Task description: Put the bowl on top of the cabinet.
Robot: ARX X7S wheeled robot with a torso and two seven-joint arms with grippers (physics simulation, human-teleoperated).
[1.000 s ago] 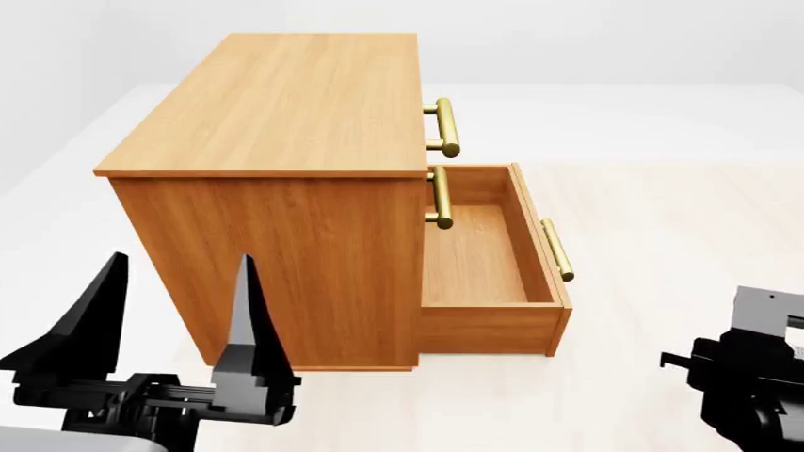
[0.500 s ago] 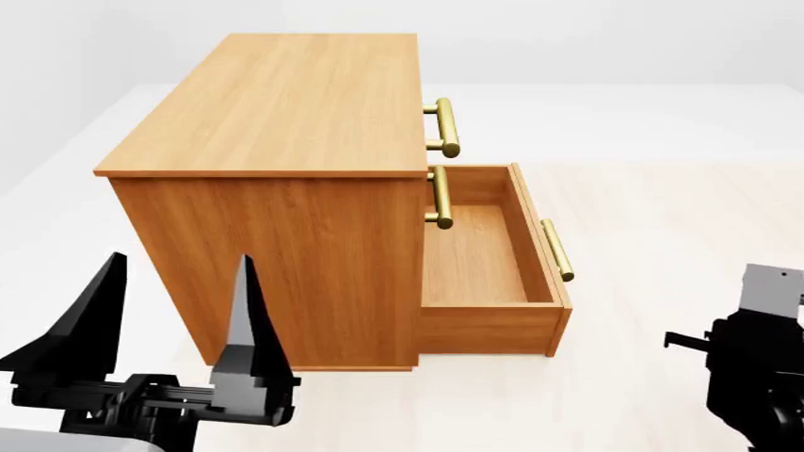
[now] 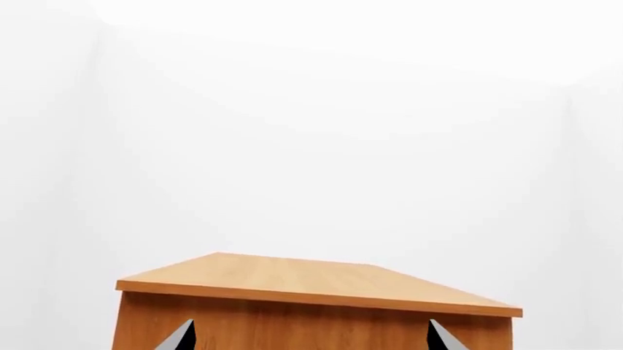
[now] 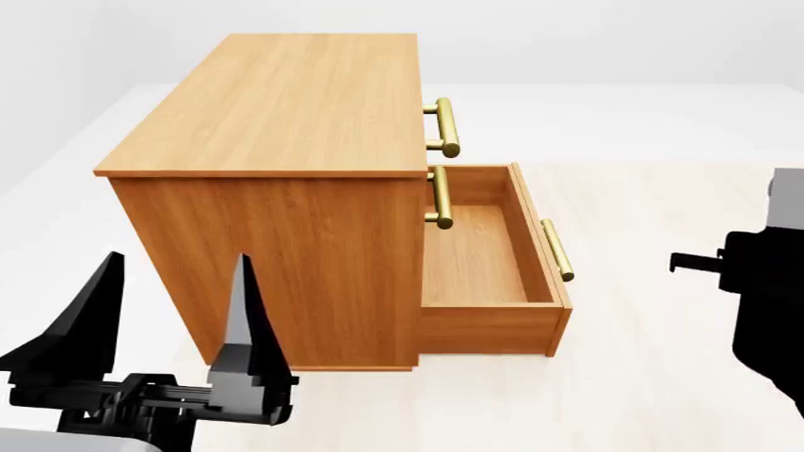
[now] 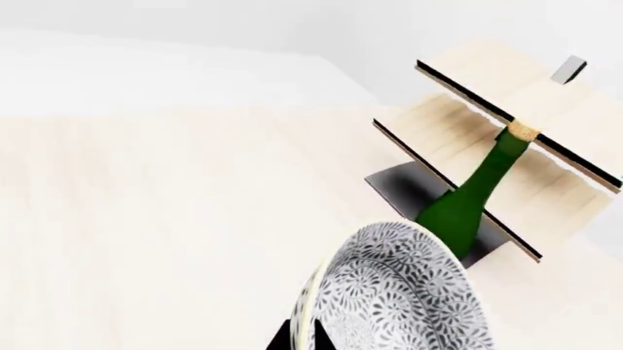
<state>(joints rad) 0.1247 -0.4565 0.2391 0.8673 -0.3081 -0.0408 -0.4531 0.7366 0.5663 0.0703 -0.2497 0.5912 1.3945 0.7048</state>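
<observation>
The small round ceramic bowl (image 5: 404, 292), white with a dense blue-grey leaf pattern, shows only in my right wrist view, tipped on edge right in front of the camera. A dark fingertip (image 5: 297, 337) of the right end effector sits against its rim, so I read that end effector as clamped on the bowl, though most of the grip is cut off by the frame edge. Behind the bowl I see a green glass bottle (image 5: 474, 197) with a cork, leaning on a pale tilted wooden shelf rack (image 5: 506, 157) with a black base, all on the light floor (image 5: 165, 219).

In my head view the right arm (image 4: 766, 282) is a black mass at the edge of the frame, well apart from the orange-brown wooden cabinet (image 4: 282, 113). The cabinet's flat top is bare wood, and its lower drawer (image 4: 484, 254) is pulled out, brass bar handles (image 4: 443, 127) facing my right.

My left end effector (image 4: 169, 311) hangs low near the cabinet's side, its two black fingers spread wide with nothing between them.
</observation>
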